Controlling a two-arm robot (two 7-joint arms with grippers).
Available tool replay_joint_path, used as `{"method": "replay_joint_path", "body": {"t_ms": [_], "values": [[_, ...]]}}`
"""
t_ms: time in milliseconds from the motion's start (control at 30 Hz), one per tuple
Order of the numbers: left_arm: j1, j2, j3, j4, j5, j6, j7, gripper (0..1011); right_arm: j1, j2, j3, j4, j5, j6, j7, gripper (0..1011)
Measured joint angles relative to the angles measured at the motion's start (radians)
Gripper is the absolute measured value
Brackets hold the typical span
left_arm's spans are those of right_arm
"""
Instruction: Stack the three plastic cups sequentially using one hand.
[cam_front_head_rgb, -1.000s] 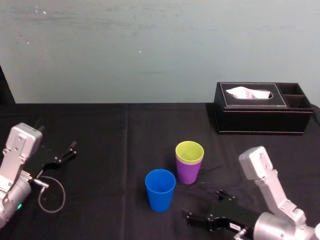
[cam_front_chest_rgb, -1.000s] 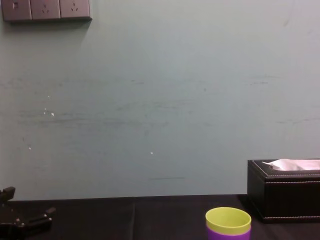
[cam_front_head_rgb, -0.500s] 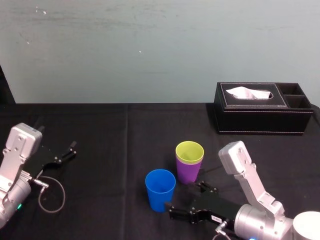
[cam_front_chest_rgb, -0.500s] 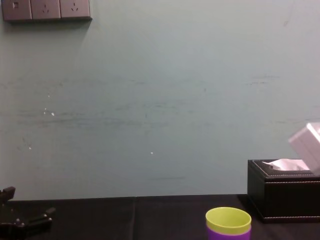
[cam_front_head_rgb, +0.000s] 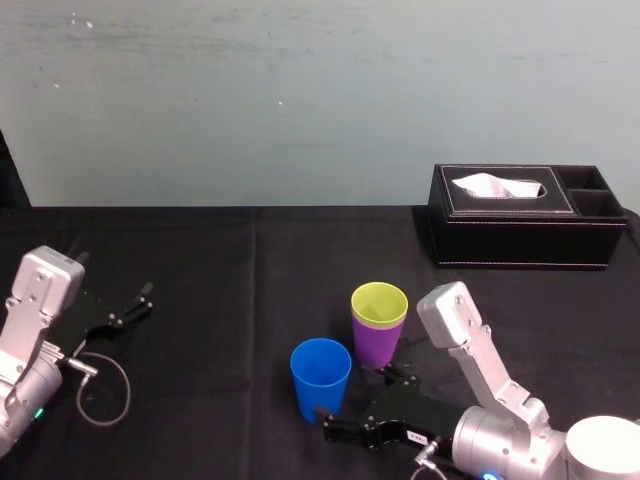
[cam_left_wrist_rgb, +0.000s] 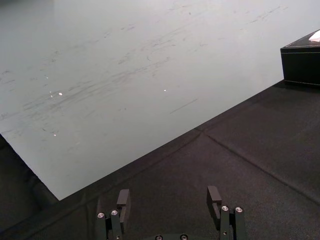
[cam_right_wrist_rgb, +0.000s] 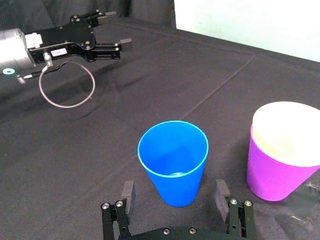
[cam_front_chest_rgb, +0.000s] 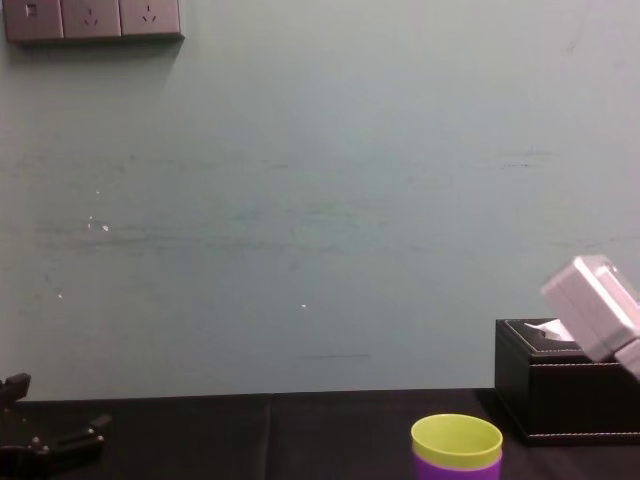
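Evidently the right black slim-fingered gripper (cam_front_head_rgb: 360, 398) is hanging low over the black tablecloth (cam_front_head_rgb: 200, 270) with its fingers spread, bracketing the bright blue tapered plastic cup (cam_right_wrist_rgb: 173, 160), apparently lining up to clasp its wall. The yellow-green plastic cup (cam_front_head_rgb: 379, 302) is sitting nested inside the purple plastic cup (cam_front_head_rgb: 376, 345) just beside it, the purple one serving as the stack's base. Open cloth is lying to the blue cup's left, and the black leather-look tissue box (cam_front_head_rgb: 520, 215) is standing well apart behind. The left gripper (cam_left_wrist_rgb: 169, 196) is resting spread, parked far left.
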Motion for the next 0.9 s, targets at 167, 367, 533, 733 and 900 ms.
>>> {"method": "replay_joint_path", "body": {"t_ms": [167,367,533,733,900], "values": [[0.0,0.0,0.0,0.0,0.0,0.0,0.0,1000,0.014,-0.007,-0.009,0.015,-0.005,0.001,0.003,1003],[0.0,0.0,0.0,0.0,0.0,0.0,0.0,1000,0.031,-0.019,-0.014,0.04,-0.009,0.0,0.005,1003],[0.0,0.0,0.0,0.0,0.0,0.0,0.0,1000,0.051,-0.031,-0.022,0.067,-0.018,-0.007,0.008,1003],[0.0,0.0,0.0,0.0,0.0,0.0,0.0,1000,0.069,-0.04,-0.033,0.086,-0.031,-0.01,0.013,1003],[0.0,0.0,0.0,0.0,0.0,0.0,0.0,1000,0.079,-0.047,-0.04,0.095,-0.041,-0.011,0.018,1003]]}}
